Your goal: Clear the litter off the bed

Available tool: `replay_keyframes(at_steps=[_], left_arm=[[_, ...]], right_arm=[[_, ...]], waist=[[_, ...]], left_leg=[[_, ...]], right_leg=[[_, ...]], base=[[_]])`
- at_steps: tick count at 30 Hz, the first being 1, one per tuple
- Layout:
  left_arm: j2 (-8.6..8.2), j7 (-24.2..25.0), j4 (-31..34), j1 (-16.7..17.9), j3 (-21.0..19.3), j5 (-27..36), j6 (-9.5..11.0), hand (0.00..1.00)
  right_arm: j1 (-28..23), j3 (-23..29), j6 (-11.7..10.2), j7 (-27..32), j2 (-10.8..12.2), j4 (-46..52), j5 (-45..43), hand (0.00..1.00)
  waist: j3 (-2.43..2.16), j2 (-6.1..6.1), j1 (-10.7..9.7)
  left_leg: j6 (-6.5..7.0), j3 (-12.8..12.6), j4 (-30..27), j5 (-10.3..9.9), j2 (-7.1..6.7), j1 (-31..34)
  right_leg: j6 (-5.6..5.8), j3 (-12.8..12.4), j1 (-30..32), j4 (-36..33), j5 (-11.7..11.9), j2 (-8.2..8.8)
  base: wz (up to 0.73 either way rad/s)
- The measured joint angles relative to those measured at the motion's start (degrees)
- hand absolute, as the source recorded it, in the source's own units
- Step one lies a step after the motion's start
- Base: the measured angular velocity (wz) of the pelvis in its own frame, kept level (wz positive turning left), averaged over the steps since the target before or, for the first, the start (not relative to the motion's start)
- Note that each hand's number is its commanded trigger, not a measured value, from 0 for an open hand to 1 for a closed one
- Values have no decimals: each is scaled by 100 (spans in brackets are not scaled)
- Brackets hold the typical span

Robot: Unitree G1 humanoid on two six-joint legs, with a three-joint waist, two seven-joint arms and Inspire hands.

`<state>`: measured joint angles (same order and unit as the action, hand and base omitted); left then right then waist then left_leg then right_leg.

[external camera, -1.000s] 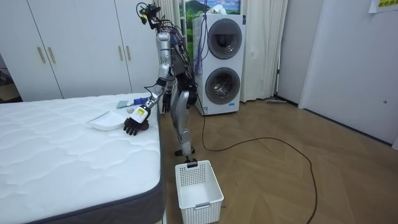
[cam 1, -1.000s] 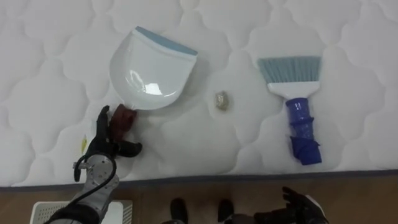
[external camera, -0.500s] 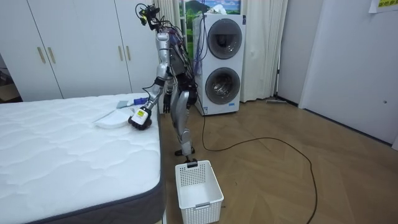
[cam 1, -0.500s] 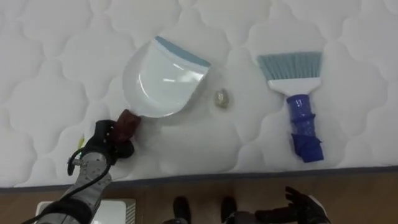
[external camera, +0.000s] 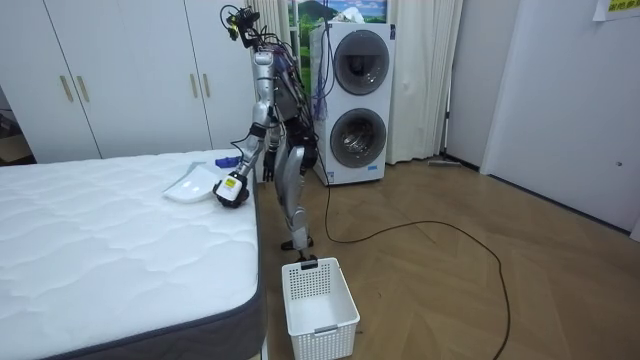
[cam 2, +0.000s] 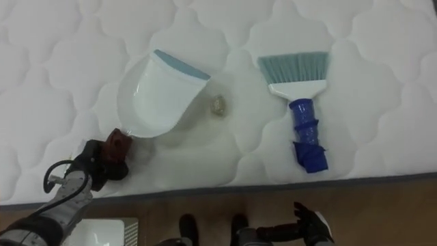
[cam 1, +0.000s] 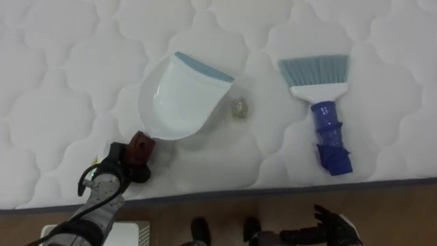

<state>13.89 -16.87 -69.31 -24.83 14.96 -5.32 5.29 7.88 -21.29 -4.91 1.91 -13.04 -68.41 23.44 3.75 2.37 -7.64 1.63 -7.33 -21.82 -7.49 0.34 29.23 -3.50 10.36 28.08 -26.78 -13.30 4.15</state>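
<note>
Bed: white quilted mattress, with the robot standing at its near edge. Dustpan: white with a blue lip, lying on the bed, lip pointing away toward the upper right. Its dark red handle is clenched in the left hand, fingers curled round it. Scrap: one small pale bit of litter on the bed, just beside the corner of the dustpan's lip and outside the pan; the inside of the pan looks bare. Brush: blue handle, pale bristles pointing away, lying flat on the bed to the right of the scrap and apart from it, untouched. Right hand: low, below the bed's edge, fingers spread, holding nothing. Basket: white, on the floor beside the bed, near the robot. Progress, by judgement: early. Done: dustpan in hand and set close to the scrap. Left: take the brush with the right hand, sweep the scrap into the pan, then carry it off and tip it, probably into the basket.
</note>
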Motion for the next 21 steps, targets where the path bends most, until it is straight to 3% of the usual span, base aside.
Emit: replay_keyframes(at_steps=[16,21], left_arm=[[20,-576,-3,0,-158,-1118,7,100],[226,-951,152,30,-216,-1905,11,100]], right_arm=[[0,14,-2,-128,-15,-47,76,0],[-12,75,-18,-133,-25,-51,73,0]], waist=[[-1,7,30],[-4,22,39]], left_leg=[[0,-1,-53,0,23,12],[0,11,-115,-1,38,48]], right_leg=[[-5,23,-21,-14,2,-10],[-12,63,-20,-8,-1,-12]], base=[[0],[3]])
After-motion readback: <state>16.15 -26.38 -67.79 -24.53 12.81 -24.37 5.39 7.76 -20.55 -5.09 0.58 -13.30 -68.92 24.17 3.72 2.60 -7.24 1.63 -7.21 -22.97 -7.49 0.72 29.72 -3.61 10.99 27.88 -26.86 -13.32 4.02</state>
